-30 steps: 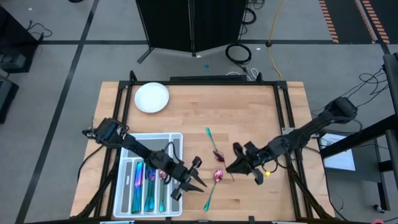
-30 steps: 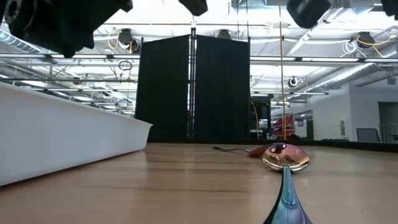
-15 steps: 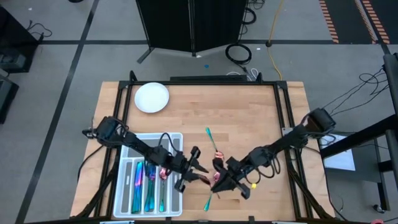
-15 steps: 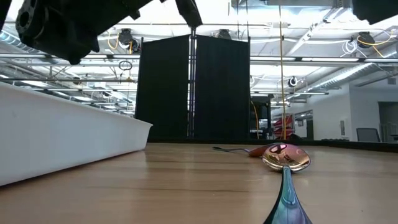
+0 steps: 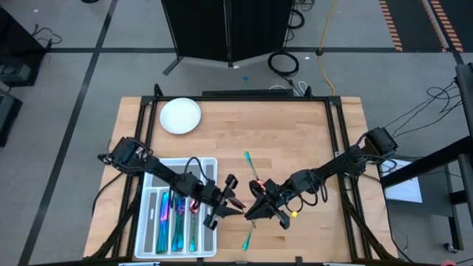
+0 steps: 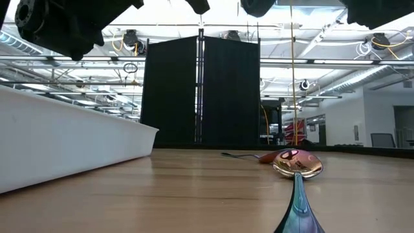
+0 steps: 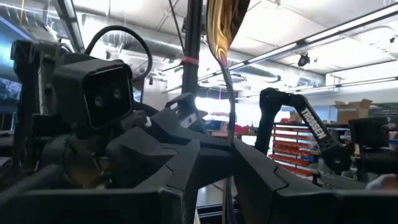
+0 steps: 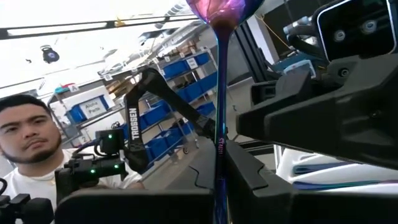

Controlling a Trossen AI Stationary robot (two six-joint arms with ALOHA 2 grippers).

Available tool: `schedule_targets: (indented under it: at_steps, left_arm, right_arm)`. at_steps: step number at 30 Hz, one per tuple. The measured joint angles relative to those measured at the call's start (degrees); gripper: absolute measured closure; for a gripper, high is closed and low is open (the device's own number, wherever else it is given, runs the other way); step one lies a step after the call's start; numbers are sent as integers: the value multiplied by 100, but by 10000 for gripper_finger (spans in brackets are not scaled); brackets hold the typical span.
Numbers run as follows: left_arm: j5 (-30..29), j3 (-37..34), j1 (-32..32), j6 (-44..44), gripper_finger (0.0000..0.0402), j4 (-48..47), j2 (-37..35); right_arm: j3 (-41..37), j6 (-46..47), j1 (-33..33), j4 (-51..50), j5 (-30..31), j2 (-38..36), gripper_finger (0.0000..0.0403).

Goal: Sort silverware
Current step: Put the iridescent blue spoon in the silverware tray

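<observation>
A slim iridescent spoon stands upright in mid-air with its bowl up, above the table's near middle. My right gripper is shut on its handle. My left gripper faces it from the tray side. Its fingers stand open on either side of the same handle, with a gap showing. Two more spoons lie flat on the wood. One is toward the middle; the other lies nearer, with its teal handle past the grippers. Sorted silverware lies in the white tray. My right gripper pinches the spoon's handle between its two fingers, low on the handle and well below the bowl. The fingers come from the table's right, slanting a little upward, and lie across the handle. The spoon is lifted clear of the table, upright with its bowl on top.
A white round plate sits at the far left of the table. The tray's long white wall runs along the left. Bare wood lies to the far right. A person stands in the room beyond the table.
My right gripper has travelled toward the table's left edge, from near the table's right half up to my left gripper, staying shut. My left gripper has risen slightly and tipped its fingers upward. The two spoons on the table have stayed put.
</observation>
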Motion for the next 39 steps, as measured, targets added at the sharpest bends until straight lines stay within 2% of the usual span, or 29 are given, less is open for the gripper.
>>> schedule_targets:
  at_steps: [7, 11, 15, 20, 24, 30, 39]
  left_arm:
    - [0, 7, 0, 9, 308, -4, -65]
    - [9, 7, 0, 4, 308, 9, -63]
    - [289, 8, 0, 27, 308, 2, -63]
    - [306, 39, 7, 26, 312, 6, -63]
    - [304, 39, 7, 26, 333, -4, -63]
    - [295, 39, 11, 33, 392, -7, -63]
    - [223, 39, 1, -1, 399, 7, -61]
  right_arm:
    - [0, 67, 0, -67, 30, 0, 402]
    - [-2, 151, -3, -282, 309, 0, 402]
    - [-2, 152, -37, -264, 346, 0, 402]
    - [-2, 151, -66, -236, 340, 0, 401]
    - [-2, 150, -66, -240, 336, 0, 401]
    - [-1, 133, -64, -238, 315, 0, 401]
    - [0, 252, -99, -243, 292, -4, 371]
